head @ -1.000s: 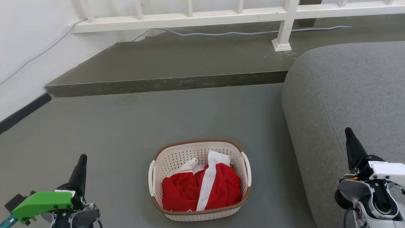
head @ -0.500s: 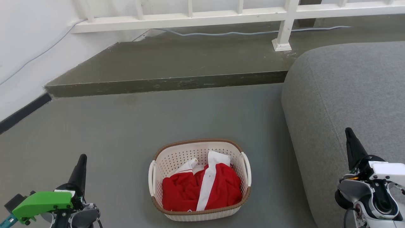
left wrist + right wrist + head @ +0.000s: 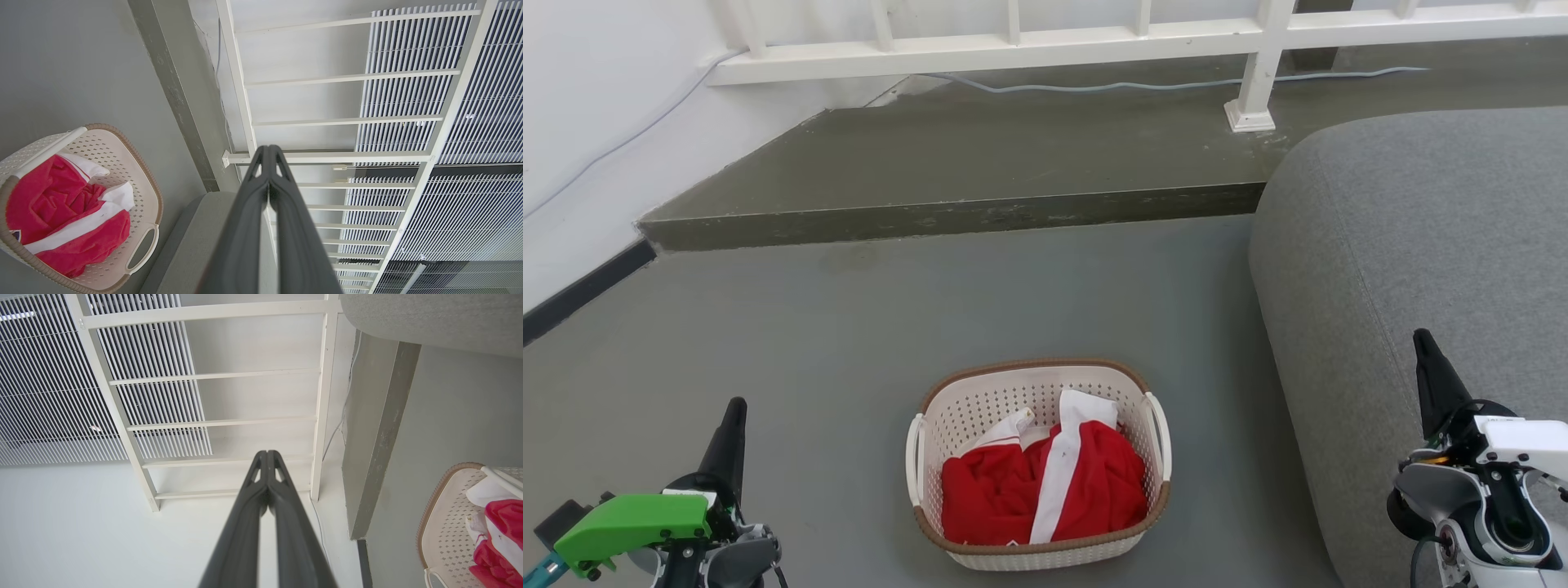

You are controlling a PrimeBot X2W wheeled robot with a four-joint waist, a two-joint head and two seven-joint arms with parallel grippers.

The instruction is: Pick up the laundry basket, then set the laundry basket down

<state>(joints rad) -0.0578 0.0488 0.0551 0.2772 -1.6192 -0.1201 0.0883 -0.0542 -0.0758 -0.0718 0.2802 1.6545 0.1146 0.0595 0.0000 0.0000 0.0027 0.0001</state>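
The laundry basket (image 3: 980, 404) stands on the grey floor, low in the middle of the head view: cream, perforated, with a brown rim and white side handles, holding a red and white garment (image 3: 1045, 486). It also appears at the left of the left wrist view (image 3: 135, 175) and at the right edge of the right wrist view (image 3: 445, 522). My left gripper (image 3: 737, 408) is at the lower left, well to the basket's left, fingers (image 3: 267, 151) pressed together on nothing. My right gripper (image 3: 1421, 336) is at the lower right over the sofa, fingers (image 3: 266, 454) also together and empty.
A grey sofa (image 3: 1421, 220) rises close to the basket's right side. Beyond the basket a raised dark step (image 3: 947, 216) crosses the floor, with a white railing (image 3: 1045, 41) and a cable behind it. A white wall (image 3: 588, 106) bounds the left.
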